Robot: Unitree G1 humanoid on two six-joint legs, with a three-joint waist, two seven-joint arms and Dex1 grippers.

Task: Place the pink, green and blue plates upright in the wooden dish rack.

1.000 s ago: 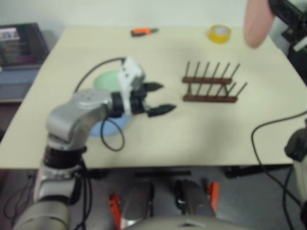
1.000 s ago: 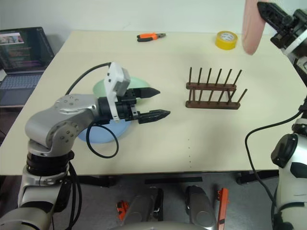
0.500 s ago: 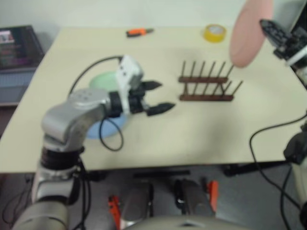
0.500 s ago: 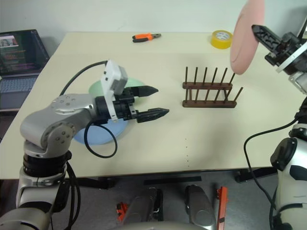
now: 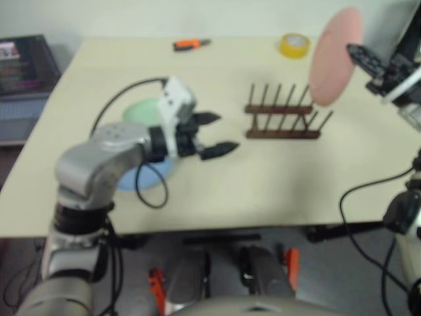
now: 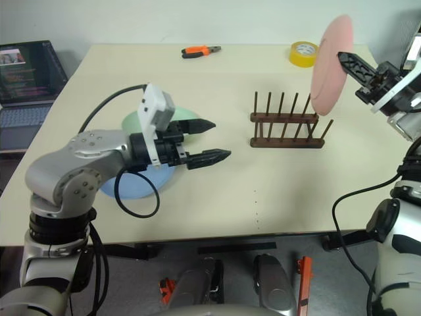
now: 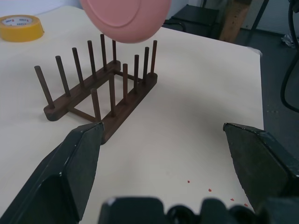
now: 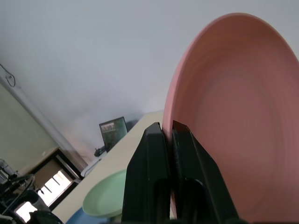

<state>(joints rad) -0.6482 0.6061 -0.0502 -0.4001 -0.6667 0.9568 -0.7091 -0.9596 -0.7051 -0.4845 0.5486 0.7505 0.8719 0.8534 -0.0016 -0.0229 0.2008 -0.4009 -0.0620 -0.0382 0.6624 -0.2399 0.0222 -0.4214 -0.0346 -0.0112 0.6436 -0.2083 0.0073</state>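
Jaws first: the right gripper (image 6: 346, 60) is clamped tight on the rim of the pink plate (image 6: 331, 64), and in the right wrist view the two black fingers (image 8: 154, 154) can be seen pinched together over the plate's edge with basically no gap. The plate is held up on edge in the air, roughly upright with a slight tilt, just above the right-hand end of the wooden dish rack (image 6: 288, 125); whether its bottom edge is touching the pegs can't really be made out, though from the left wrist view it looks to be hanging a bit clear of them. The left gripper (image 6: 209, 140) is spread wide open with nothing in it, held level above the table (image 6: 263, 191) to the left of the rack and pointed toward it, well apart from it. The green plate (image 6: 141, 120) and the blue plate (image 6: 131, 187) are lying flat on the table on the left side, mostly hidden under the left arm, green farther back and blue nearer, and they seem to overlap. The rack itself is sitting empty, pegs up. A yellow tape roll (image 6: 302, 53) and a small orange-handled tool (image 6: 202, 50) are parked along the far edge of the table, and a laptop (image 6: 29, 76) is off past the table's left side.
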